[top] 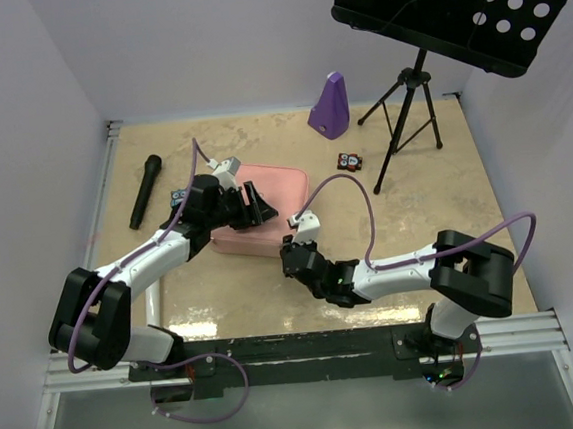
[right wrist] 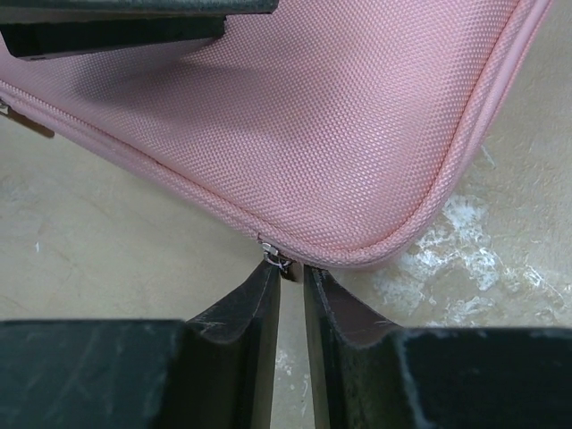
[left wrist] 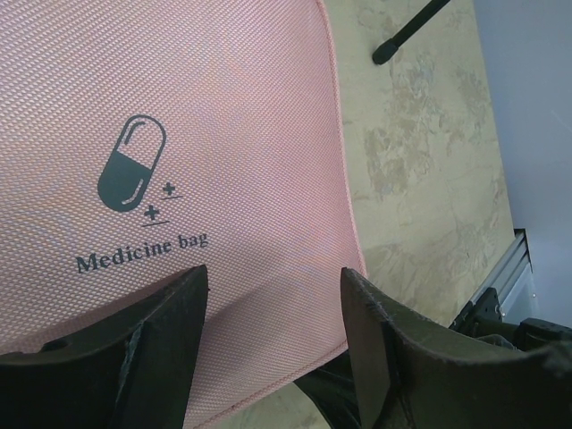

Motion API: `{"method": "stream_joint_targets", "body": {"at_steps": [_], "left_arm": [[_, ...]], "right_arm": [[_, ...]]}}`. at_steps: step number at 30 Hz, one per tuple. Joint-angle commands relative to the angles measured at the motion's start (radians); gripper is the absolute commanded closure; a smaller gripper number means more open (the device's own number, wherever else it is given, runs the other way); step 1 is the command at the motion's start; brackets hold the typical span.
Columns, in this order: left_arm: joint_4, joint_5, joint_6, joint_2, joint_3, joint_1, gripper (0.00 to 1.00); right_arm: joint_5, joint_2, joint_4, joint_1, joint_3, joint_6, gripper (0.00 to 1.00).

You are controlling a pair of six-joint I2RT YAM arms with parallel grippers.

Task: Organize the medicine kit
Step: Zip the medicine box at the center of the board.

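**Top external.** Kit (top: 276, 190) lies flat, lid down, mid-bench (top: 274, 306), just ahead of both arms. The left arm reaches forward and right from its base, elbow low, with the left end effector (top: 255, 205) over the kit's near-left part. The right arm is folded leftward across the bench front, and the right end effector (top: 290, 255) is at the kit's near-right corner. Open bench lies near of the kit and to its right. A mic (top: 145, 191) lies well left. A purple metronome (top: 327, 103) and a tripod stand (top: 404, 114) are at the far side, and a small box (top: 349, 160) lies between kit and stand.

**Left wrist.** Left end effector (left wrist: 273, 290) is released, with jaws wide over the pink lid (left wrist: 223, 107) and nothing between them. The pill logo (left wrist: 131, 174) sits just ahead of the left finger. The lid's long edge runs beside the right finger, with bare bench beyond it.

**Right wrist.** Right end effector (right wrist: 290, 279) points at the kit's rounded corner, jaws drawn to a narrow slit. The zip pull (right wrist: 278, 262) sits right at the fingertips, but I cannot tell whether it is pinched. The zip seam reads closed along the visible edge. Bare bench flanks both fingers.
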Motion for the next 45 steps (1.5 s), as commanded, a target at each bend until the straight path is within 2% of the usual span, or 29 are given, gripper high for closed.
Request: {"method": "stream_joint_targets", "body": {"at_steps": [1,6,9,19,26,31,34,40,43,45], "left_arm": [[-0.035,-0.004,0.027,0.013,-0.007,-0.009,0.35],[-0.036,-0.004,0.03,0.01,-0.009,-0.009,0.35],[-0.035,-0.003,0.028,0.008,-0.009,-0.009,0.34],[-0.043,-0.013,0.033,-0.004,-0.006,-0.009,0.34],[-0.055,-0.076,0.021,-0.062,-0.006,-0.003,0.33],[-0.067,-0.161,-0.022,-0.156,-0.03,-0.001,0.22],[-0.102,-0.279,-0.077,-0.254,-0.07,-0.002,0.16],[-0.294,-0.48,-0.249,-0.491,-0.161,-0.002,0.09],[-0.398,-0.527,-0.356,-0.59,-0.22,-0.004,0.0],[-0.405,-0.538,-0.41,-0.656,-0.275,-0.003,0.0]], "right_arm": [[0.052,0.0,0.059,-0.002,0.054,0.018,0.81],[0.055,0.0,0.048,-0.002,0.054,0.026,0.89],[0.061,-0.001,0.033,-0.002,0.056,0.038,0.99],[0.085,-0.026,-0.05,-0.002,0.03,0.072,1.0],[0.105,-0.046,-0.122,-0.002,0.007,0.049,1.0],[0.095,-0.05,-0.147,-0.002,0.002,0.064,1.0],[0.09,-0.044,-0.156,-0.002,0.01,0.067,1.0],[0.079,-0.026,-0.159,-0.002,0.029,0.059,1.0],[0.078,-0.016,-0.161,-0.002,0.04,0.055,1.0],[0.076,-0.015,-0.161,-0.002,0.045,0.052,1.0]]}}
